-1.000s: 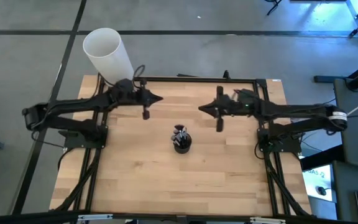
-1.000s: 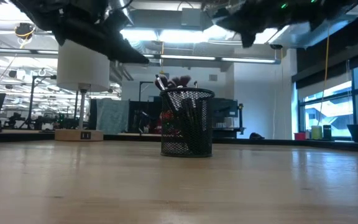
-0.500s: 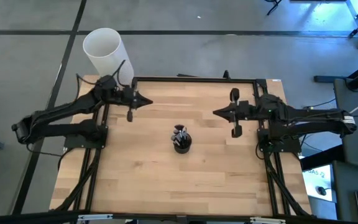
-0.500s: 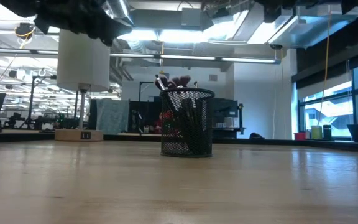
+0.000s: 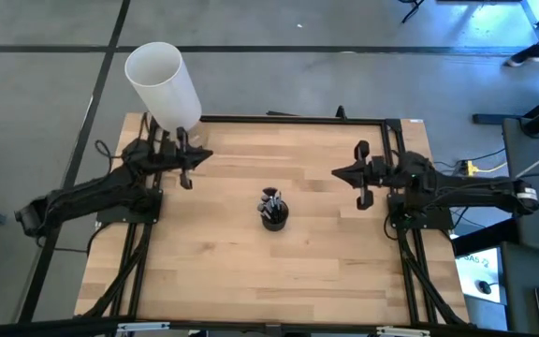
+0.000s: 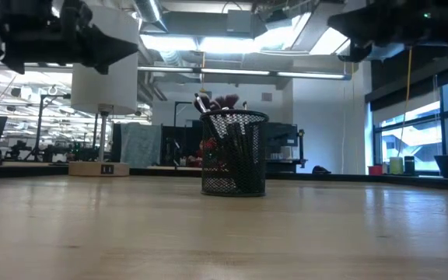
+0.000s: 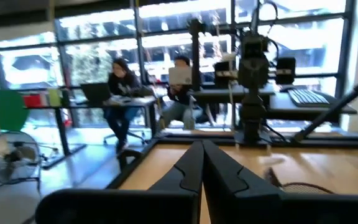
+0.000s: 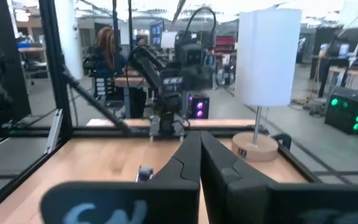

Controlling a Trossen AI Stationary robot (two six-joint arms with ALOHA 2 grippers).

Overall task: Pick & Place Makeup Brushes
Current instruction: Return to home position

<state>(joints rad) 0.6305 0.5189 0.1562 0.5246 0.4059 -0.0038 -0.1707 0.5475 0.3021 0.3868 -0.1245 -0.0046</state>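
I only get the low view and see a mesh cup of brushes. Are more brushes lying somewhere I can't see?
Observer: From above, the makeup brushes all stand in the mesh cup; none lies on the table.
Operator: Where are the claws?
Observer: The left gripper is near the white lamp, the right gripper over the table's right side, both apart from the cup.
Operator: Holding anything?
Observer: No; each wrist view shows its fingers shut, empty.

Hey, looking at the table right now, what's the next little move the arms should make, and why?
Probably just fold both arms back to rest. The makeup brushes all stand in the mesh cup at the middle of the table, I see no brush lying on the wood, and the left pincer and right pincer are shut, empty and off toward opposite sides.
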